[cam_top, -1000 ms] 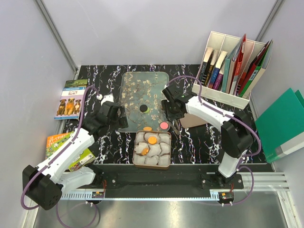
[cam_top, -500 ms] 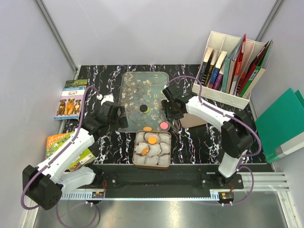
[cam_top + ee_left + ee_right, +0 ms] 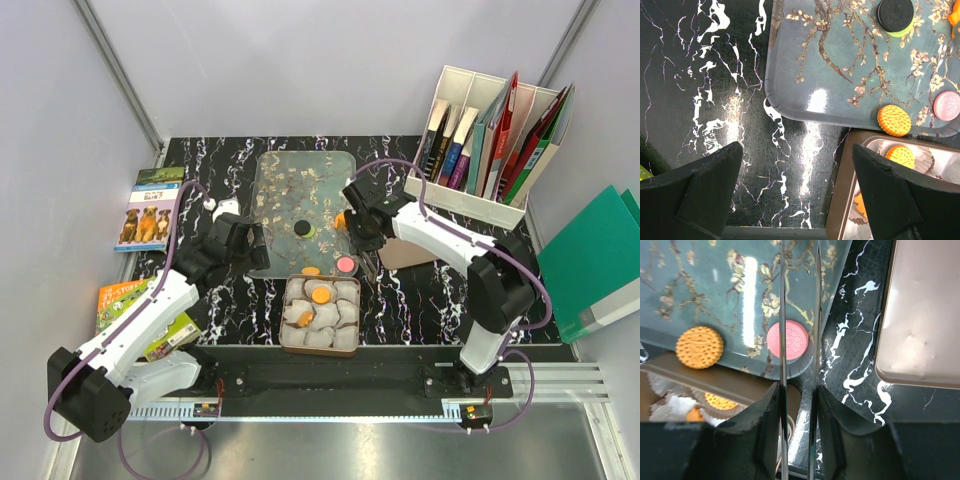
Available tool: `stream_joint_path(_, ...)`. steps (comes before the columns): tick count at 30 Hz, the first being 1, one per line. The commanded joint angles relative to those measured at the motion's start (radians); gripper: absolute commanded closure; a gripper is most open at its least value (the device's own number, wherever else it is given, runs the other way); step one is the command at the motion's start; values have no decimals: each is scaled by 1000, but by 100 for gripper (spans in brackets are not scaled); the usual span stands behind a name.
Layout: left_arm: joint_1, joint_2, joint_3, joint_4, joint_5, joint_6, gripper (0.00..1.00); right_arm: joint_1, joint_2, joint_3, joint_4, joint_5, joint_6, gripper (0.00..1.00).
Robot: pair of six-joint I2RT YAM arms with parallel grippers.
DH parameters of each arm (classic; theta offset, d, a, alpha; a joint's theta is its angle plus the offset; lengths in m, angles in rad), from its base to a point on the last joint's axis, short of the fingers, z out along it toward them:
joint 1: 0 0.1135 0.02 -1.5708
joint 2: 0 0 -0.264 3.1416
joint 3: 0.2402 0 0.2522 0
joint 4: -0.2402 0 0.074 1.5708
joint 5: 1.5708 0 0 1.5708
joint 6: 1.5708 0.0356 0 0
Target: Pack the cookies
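A black cookie (image 3: 895, 14) lies on a green cookie (image 3: 900, 33) mid-tray (image 3: 830, 65). An orange cookie (image 3: 893, 120) and a pink cookie (image 3: 946, 105) lie flat near its edge. A second orange cookie (image 3: 899, 155) sits in the box (image 3: 840, 175).

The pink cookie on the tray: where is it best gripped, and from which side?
Grip the pink cookie across its round rim, from straight above: it lies flat near a corner of the tray, apart from the orange cookie.

You see glossy, smooth tray (image 3: 840, 75) ahead of left gripper (image 3: 796, 147); polished marble-look table (image 3: 715, 75) beneath it; cookies (image 3: 894, 120) matt, embossed; paper cups (image 3: 927, 157) crinkled.
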Motion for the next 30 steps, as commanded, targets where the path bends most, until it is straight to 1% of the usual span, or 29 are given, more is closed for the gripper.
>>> stream_joint_path(1,-4,-10,-4,26,-3,11,6,-8,-131,76,-10,-27,13,67)
stream_joint_path(6,-3,-10,-1,27,-3,10,6,-7,-226,88,-63,-31,14,71)
stream_joint_path(12,-4,-10,-3,26,-6,7,6,-5,-351,54,-109,-53,19,76)
stream_joint_path(14,-3,-8,-1,27,-6,5,6,-4,-381,36,-122,-53,14,76)
stream_joint_path(19,-3,4,8,27,0,-1,6,-4,-356,13,-122,-54,2,73)
stream_joint_path(21,-3,3,7,26,2,-2,6,-4,-336,13,-106,-77,-1,70)
stream_joint_path(22,-4,1,2,26,0,-1,6,-5,-323,13,-100,-79,-4,64)
stream_joint_path(24,-4,-5,-1,26,-3,1,6,-4,-285,16,-85,-80,-4,61)
stream_joint_path(25,-4,-10,-4,26,-4,1,6,-4,-264,17,-71,-82,-7,57)
stream_joint_path(30,-4,-10,-4,26,-7,2,6,-5,-205,36,-54,-77,-19,48)
